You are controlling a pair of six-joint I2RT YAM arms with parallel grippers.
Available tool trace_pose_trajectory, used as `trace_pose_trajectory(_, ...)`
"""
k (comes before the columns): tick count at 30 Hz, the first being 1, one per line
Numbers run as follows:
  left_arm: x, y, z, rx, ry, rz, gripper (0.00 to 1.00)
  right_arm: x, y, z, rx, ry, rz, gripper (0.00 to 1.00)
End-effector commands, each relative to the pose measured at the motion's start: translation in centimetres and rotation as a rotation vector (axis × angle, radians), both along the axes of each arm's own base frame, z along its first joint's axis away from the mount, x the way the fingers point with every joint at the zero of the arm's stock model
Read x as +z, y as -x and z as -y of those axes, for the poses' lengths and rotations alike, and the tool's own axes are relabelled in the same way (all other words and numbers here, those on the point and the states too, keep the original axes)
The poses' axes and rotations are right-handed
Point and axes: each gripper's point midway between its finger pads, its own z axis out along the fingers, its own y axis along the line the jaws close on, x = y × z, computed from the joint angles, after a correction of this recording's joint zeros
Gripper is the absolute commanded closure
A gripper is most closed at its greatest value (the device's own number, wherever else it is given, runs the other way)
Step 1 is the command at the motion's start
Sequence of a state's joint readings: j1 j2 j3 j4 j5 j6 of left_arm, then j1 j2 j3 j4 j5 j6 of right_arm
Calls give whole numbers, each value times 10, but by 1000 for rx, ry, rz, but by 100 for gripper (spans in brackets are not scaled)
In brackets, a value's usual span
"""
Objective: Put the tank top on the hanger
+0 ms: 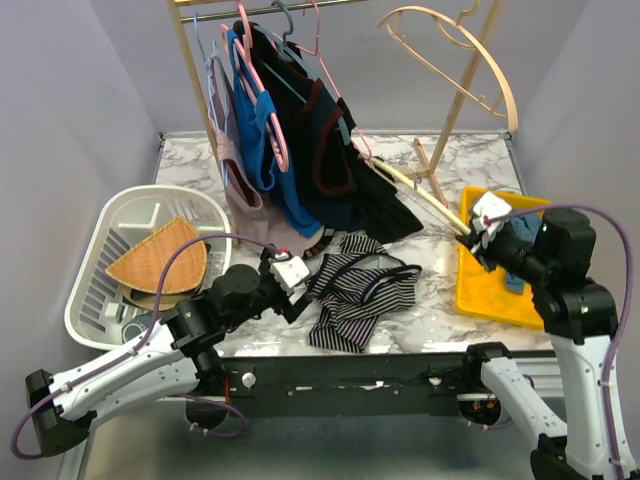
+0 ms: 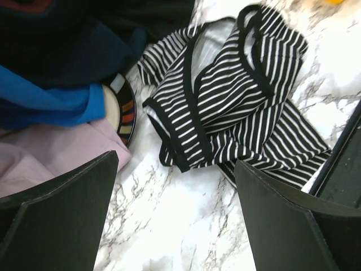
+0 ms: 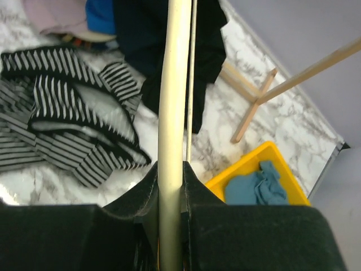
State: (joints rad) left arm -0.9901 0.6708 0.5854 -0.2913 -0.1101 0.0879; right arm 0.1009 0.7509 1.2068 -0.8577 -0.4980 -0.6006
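Left gripper: fingers spread wide and holding nothing. It sits well above the marble table, with the near hem of the tank top just ahead between the 2 fingers. Whether they touch it is unclear from the wrist view.

Right gripper: fingers pressed together on the hanger, pinching its cream wooden bar. Only its edge shows, so the shape is hard to judge. The bar runs from the gripper up-left toward the dark garments on the rack.

The tank top lies crumpled on the marble at centre, between the 2 arms, straps loose, not on the hanger.

- Beside it, to the left, a striped-rim plate is partly under blue cloth and pink cloth.
- A yellow tray under the right arm holds a teal cloth.
- A white basket sits far left.
- A 2nd cream arch hanger hangs at the top right.
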Motion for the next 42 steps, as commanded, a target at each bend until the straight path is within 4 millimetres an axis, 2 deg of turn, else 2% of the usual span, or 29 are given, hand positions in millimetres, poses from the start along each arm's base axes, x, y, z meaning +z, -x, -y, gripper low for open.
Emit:
trace_pose_trajectory(1,26,10,13,-116,125,107,1,-54,40,8,75,134,-39,100)
trace_pose_trajectory(4,28,21,22,-210,116,105,1,-74,61,7,126,171,-73,99)
trace_pose_trajectory(6,34,29,28,-277,108,108,1,-81,72,3,183,184,-70,100)
trace_pose_trajectory(7,28,31,29,-305,69,107,1,-87,80,0,212,181,-96,100)
trace_pose_trajectory(12,35,43,38,-437,19,135,1,-95,109,-24,439,159,-99,99)
trace_pose_trajectory(14,36,42,40,-457,3,152,1,-105,120,-32,524,131,-151,100)
trace_pose_trajectory(20,39,40,45,-485,-10,177,1,-114,123,-50,708,71,-203,100)
trace_pose_trajectory(25,25,45,49,-514,-28,125,2,-113,124,-60,809,35,-176,100)
trace_pose_trajectory(28,18,55,54,-567,-22,76,7,-112,120,-64,824,1,-179,100)
trace_pose_trajectory(31,15,61,60,-601,-8,36,25,-115,117,-66,829,-14,-199,100)
trace_pose_trajectory(32,13,60,61,-596,-8,25,41,-115,116,-66,832,-19,-203,99)
trace_pose_trajectory(34,10,57,64,-578,-7,7,61,-118,115,-67,835,-31,-224,100)
trace_pose_trajectory(35,8,56,65,-569,-3,-8,83,-119,116,-68,840,-40,-232,100)
trace_pose_trajectory(36,7,55,65,-562,-1,-17,99,-121,116,-68,843,-44,-237,100)
trace_pose_trajectory(39,5,57,70,-548,20,-69,100,-124,116,-69,845,-70,-279,99)
trace_pose_trajectory(40,4,58,72,-552,30,-85,100,-125,116,-70,844,-79,-292,96)
trace_pose_trajectory(41,3,58,73,-550,36,-98,100,-125,116,-70,842,-92,-315,90)
trace_pose_trajectory(42,3,59,75,-545,46,-119,100,-123,115,-71,845,-102,-317,75)
